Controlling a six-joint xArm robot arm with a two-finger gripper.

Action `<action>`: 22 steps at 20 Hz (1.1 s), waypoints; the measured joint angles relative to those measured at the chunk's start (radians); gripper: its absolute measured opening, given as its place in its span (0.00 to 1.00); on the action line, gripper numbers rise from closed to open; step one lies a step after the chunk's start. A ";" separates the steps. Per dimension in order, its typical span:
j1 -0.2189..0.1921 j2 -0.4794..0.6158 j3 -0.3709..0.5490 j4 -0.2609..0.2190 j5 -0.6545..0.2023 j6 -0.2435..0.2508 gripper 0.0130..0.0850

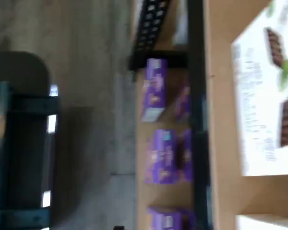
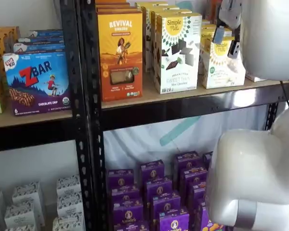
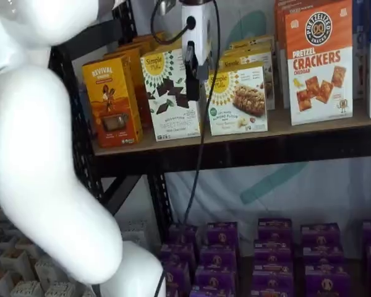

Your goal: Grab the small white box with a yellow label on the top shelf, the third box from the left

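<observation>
The small white box (image 2: 222, 65) (image 3: 237, 102), short with a yellow sunburst logo, stands on the top shelf (image 2: 183, 107) (image 3: 247, 150), to the right of a taller white box. My gripper (image 2: 226, 42) (image 3: 195, 74) hangs in front of the shelf at box height, apart from the boxes. In a shelf view it is just before the small box's upper part, and a gap shows between its two fingers, with nothing in them. In a shelf view it hangs between the tall box and the small one, its cable dangling below. The blurred wrist view does not clearly show the small box.
Left of the small box stand a tall white box with chocolate squares (image 2: 177, 50) (image 1: 269, 96) and an orange Revival box (image 2: 119, 48). Pretzel cracker boxes (image 3: 318, 62) are to its right. Purple boxes (image 2: 154, 192) fill the lower shelf. My white arm (image 2: 255, 178) fills the foreground.
</observation>
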 joint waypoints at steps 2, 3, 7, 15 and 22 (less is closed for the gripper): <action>-0.031 -0.026 0.041 0.061 -0.091 -0.024 1.00; -0.040 -0.029 0.049 0.078 -0.118 -0.032 1.00; -0.057 -0.025 0.060 0.113 -0.201 -0.056 1.00; -0.015 0.025 0.046 0.048 -0.308 -0.058 1.00; 0.003 0.143 -0.070 -0.001 -0.227 -0.035 1.00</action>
